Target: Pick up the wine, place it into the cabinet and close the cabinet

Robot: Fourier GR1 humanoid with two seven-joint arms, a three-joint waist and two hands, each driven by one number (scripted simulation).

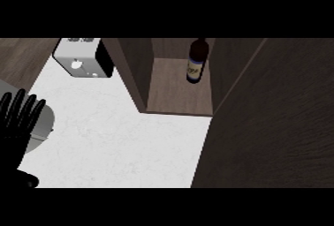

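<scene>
Wine [196, 61] already stands inside the cabinet [179, 95], upright on its floor toward the back, so you can judge the picking up and placing as done. It sits well apart from your left hand [17, 126], far off to that hand's right and beyond its fingertips. That hand rests at the view's left edge, fingers straight and spread, holding nothing. Your right hand does not show anywhere, so you cannot say from here what it is doing. What is left, as far as you can see, is the closing: the cabinet's interior lies open to view, and the large dark panel [274, 123] filling the right side, farther from your left hand than the bottle, looks like its door standing open, though that is a judgement. Counting things: one wine bottle, one cabinet, one hand in view. Beyond your left hand's fingertips and slightly to its right, one white appliance [81, 59] stands on the pale counter [124, 141], and one grey rounded object [42, 123] lies partly under the hand itself; you cannot tell what it is.
</scene>
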